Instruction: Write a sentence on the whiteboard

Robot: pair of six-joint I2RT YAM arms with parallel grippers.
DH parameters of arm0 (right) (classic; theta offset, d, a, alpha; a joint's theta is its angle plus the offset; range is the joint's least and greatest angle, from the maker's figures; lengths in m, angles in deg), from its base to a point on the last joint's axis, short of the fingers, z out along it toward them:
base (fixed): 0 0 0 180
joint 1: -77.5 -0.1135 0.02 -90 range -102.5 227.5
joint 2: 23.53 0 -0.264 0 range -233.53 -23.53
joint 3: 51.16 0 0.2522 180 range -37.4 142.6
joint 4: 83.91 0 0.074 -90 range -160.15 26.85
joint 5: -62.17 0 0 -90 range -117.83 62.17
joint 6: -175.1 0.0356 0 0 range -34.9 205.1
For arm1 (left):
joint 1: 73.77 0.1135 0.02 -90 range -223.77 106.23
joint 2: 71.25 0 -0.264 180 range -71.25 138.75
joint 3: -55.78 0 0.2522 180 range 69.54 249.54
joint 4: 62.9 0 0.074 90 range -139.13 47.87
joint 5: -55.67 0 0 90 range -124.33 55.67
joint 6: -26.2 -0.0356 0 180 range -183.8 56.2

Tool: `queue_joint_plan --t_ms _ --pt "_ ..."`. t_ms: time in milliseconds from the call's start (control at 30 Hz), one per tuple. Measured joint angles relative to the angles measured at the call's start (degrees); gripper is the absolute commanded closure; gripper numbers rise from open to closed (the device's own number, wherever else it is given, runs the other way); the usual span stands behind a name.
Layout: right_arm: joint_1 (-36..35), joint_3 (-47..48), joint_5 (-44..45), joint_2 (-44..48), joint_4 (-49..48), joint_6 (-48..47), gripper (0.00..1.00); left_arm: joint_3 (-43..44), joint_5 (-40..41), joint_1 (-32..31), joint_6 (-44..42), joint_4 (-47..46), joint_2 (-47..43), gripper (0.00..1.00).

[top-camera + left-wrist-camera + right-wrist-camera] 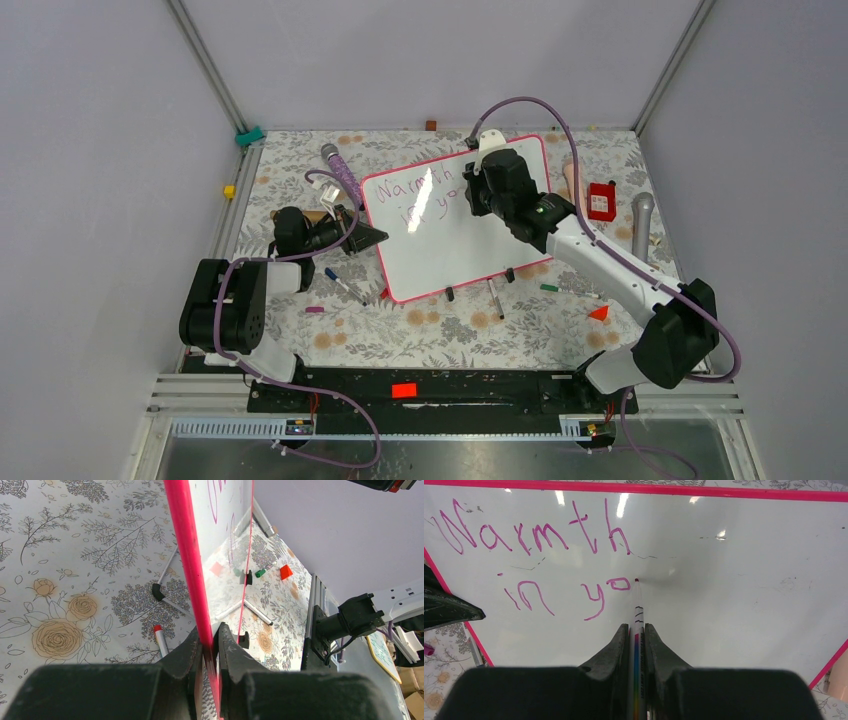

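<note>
The whiteboard [470, 235] lies tilted mid-table, white with a pink-red frame. The sentence [531, 532] reads "Warmth" on one line and "in yo" [569, 592] below; it also shows in the top view [415, 190]. My right gripper [637, 627] is shut on a white marker [636, 610] with a rainbow stripe, its tip touching the board just right of the "o". In the top view the right gripper [480, 195] hovers over the board's upper right. My left gripper [210, 635] is shut on the board's pink frame [187, 555] at its left edge [372, 238].
Loose markers lie around the board: one with a blue cap [345, 285], a black one [496, 298], a green one [550, 288]. A red box [601, 201] and a grey cylinder [641, 215] sit at the right. A purple cylinder [340, 165] lies back left.
</note>
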Motion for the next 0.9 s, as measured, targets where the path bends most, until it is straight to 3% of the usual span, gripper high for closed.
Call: queue_joint_plan --t_ms 433,900 --pt "0.0 -4.5 -0.55 2.16 -1.79 1.42 1.0 0.0 0.09 0.0 0.0 0.02 0.0 1.0" --pt "0.0 -2.86 1.64 1.38 -1.09 1.31 1.0 0.0 0.11 0.0 0.0 0.02 0.0 1.0"
